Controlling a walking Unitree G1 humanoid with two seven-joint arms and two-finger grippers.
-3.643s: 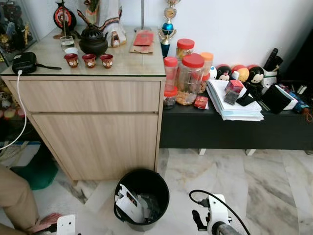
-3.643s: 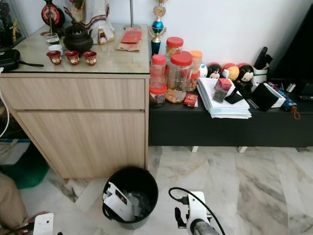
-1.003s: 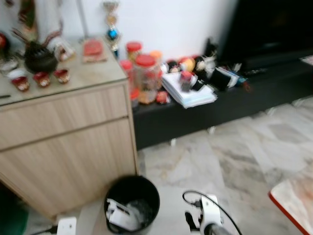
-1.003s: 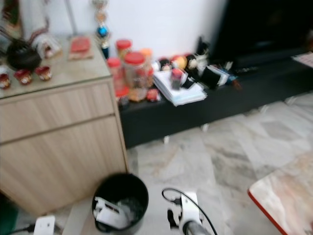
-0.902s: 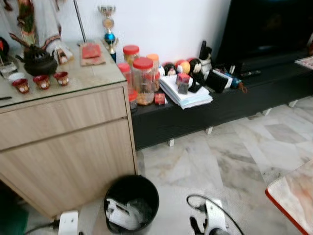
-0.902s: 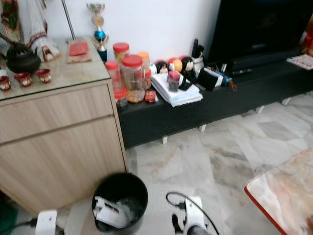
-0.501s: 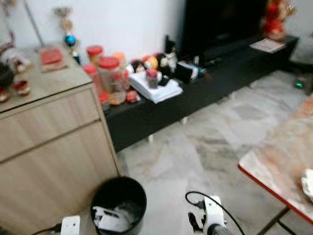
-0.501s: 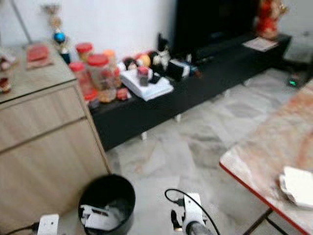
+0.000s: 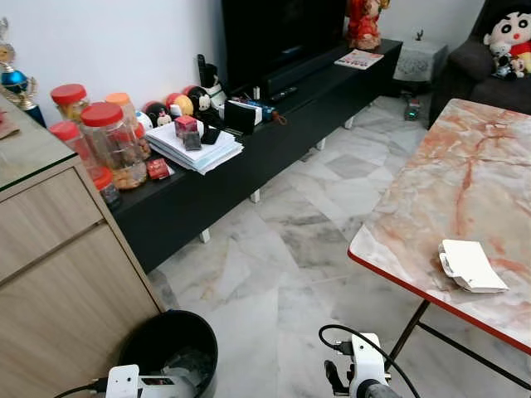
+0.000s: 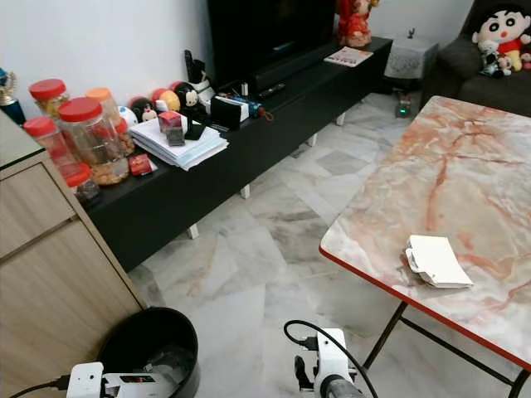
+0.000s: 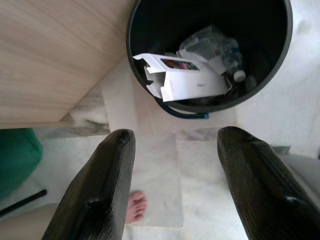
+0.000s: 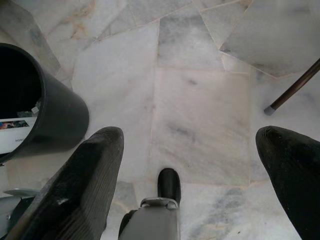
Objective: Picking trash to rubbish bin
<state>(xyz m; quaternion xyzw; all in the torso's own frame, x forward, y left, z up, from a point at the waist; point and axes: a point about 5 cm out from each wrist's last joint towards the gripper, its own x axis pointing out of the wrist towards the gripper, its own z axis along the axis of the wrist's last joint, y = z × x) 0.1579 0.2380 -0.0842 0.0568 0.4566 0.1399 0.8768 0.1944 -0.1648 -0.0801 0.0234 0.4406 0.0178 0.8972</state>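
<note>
A black rubbish bin [image 9: 170,352] stands on the floor beside a wooden cabinet [image 9: 58,274]. In the left wrist view the bin [image 11: 150,30] holds a white carton [image 11: 187,82] and crumpled plastic. My left gripper [image 11: 175,185] hangs open over the floor just short of the bin, with nothing between its fingers. My right gripper [image 12: 189,137] is also open and empty above the marble floor, with the bin [image 12: 35,110] to one side. A flat white folded carton [image 9: 471,265] lies on a pink marble table [image 9: 431,191] to my right.
A low black TV bench [image 9: 249,149] along the wall carries red-lidded jars [image 9: 112,145], a stack of papers [image 9: 199,145] and toys. A thin table leg [image 12: 295,87] stands near my right arm. A person's bare foot [image 11: 135,206] and a green object [image 11: 15,160] lie beside the cabinet.
The camera has swung to the right: the cabinet and bin slid left, and the marble table with the white carton came into view. Both arms stay low.
</note>
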